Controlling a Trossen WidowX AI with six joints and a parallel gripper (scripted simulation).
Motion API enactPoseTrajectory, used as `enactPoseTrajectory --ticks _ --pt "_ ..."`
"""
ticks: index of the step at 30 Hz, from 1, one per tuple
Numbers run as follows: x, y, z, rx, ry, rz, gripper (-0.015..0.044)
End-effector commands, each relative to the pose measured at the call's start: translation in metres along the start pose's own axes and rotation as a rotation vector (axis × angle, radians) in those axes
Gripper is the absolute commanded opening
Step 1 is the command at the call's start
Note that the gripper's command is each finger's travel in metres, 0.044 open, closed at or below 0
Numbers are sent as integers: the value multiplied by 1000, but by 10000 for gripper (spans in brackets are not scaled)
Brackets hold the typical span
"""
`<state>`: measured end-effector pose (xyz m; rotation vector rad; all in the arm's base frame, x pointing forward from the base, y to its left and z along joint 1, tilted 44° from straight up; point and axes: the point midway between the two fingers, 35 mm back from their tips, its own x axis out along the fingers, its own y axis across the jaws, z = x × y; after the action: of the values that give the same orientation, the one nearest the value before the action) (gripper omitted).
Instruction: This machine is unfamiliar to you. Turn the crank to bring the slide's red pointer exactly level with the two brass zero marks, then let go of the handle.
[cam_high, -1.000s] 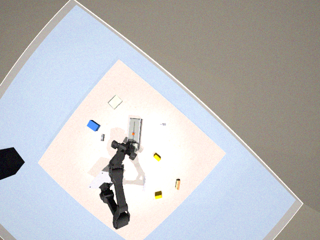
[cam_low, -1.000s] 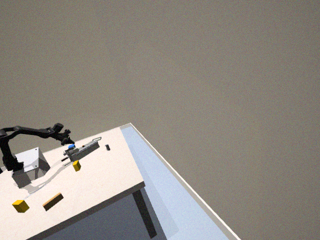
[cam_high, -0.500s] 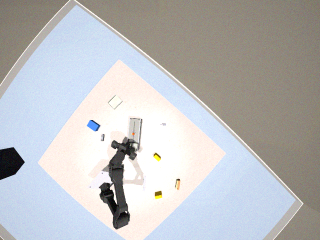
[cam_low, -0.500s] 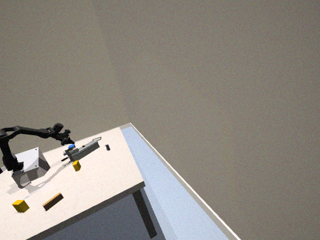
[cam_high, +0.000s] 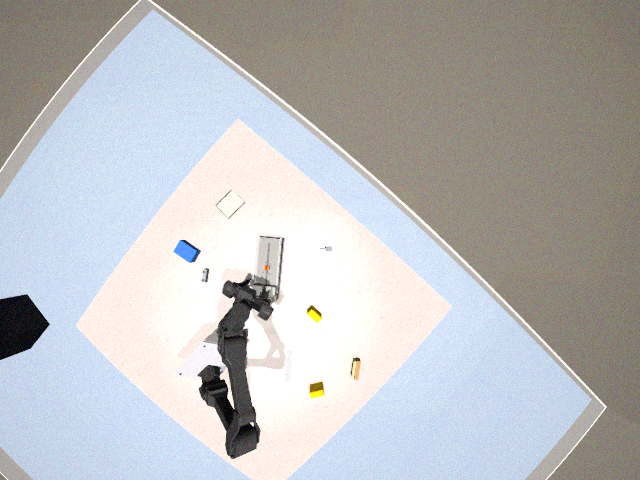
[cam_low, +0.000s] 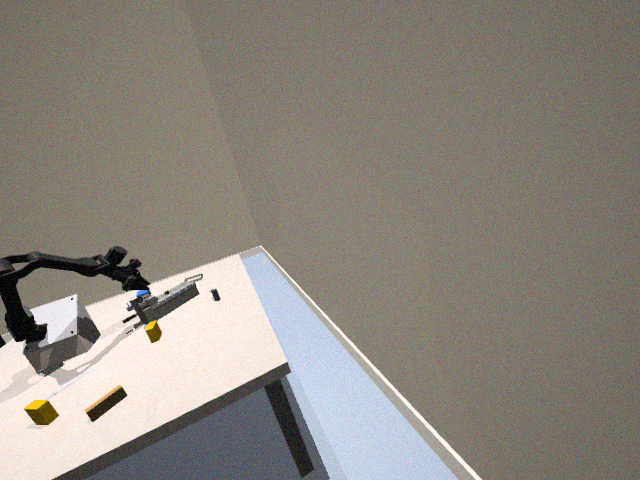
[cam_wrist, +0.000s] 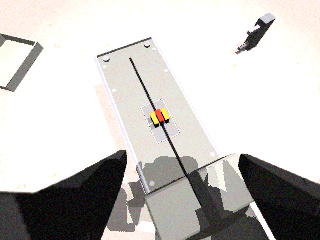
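The grey slide machine (cam_high: 262, 253) (cam_low: 175, 301) (cam_wrist: 135, 90) lies on the table with a long dark slot. In the wrist view the red pointer (cam_wrist: 159, 115) sits between two yellow brass marks (cam_wrist: 154, 118) (cam_wrist: 165, 114) and looks about level with them; a tiny offset cannot be ruled out. My gripper (cam_wrist: 182, 157) is open, its black fingers wide apart above the machine's near end, with nothing seen between them. The crank and its handle cannot be made out; the arm and shadows cover that end in the top view.
A shallow tray (cam_high: 230, 204) lies beyond the machine and a blue block (cam_high: 186, 251) to its left. A small dark object (cam_wrist: 257, 32) stands to the right. Yellow blocks (cam_high: 314, 314) (cam_high: 316, 390) and a wooden block (cam_high: 355, 368) lie nearer; a grey box (cam_low: 56, 320) is beside the arm.
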<state>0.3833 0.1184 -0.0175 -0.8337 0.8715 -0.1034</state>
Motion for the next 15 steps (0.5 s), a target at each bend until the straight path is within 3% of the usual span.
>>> enactPoseTrajectory --ticks 1,15 --pt "0 0 0 0 0 -1 440" --pt "0 0 0 0 0 -1 72"
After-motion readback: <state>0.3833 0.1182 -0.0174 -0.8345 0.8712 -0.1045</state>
